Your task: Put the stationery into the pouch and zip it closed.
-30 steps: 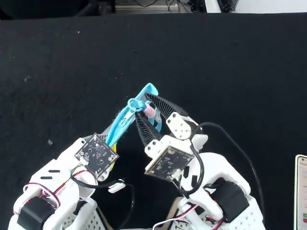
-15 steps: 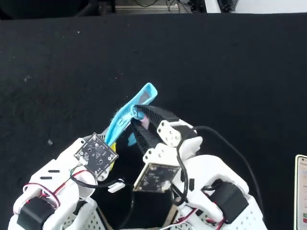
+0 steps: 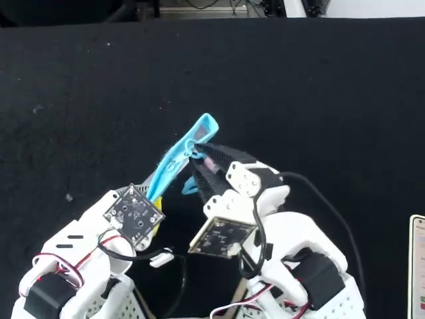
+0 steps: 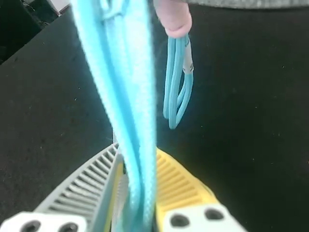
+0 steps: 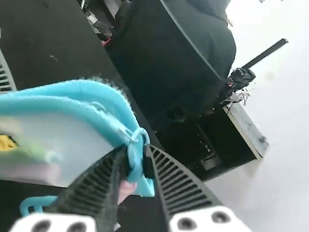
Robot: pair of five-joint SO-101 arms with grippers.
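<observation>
The light blue pouch is held up off the black table, tilted, with its lower end in my left gripper. In the left wrist view the pouch runs edge-on between the grey and yellow fingers of the left gripper, which is shut on it. My right gripper is shut on the zipper pull near the pouch's upper end. The right wrist view shows the zipper pull pinched between black fingers. Coloured shapes show through the pouch wall. A blue strap loop hangs below a pink piece.
The black tabletop stretches open beyond and to both sides of the arms. A light flat object lies at the right edge. Both arm bases crowd the near edge.
My right gripper closed and came down a little, staying at the zipper pull. The pouch shifted slightly with it. The left arm kept still.
</observation>
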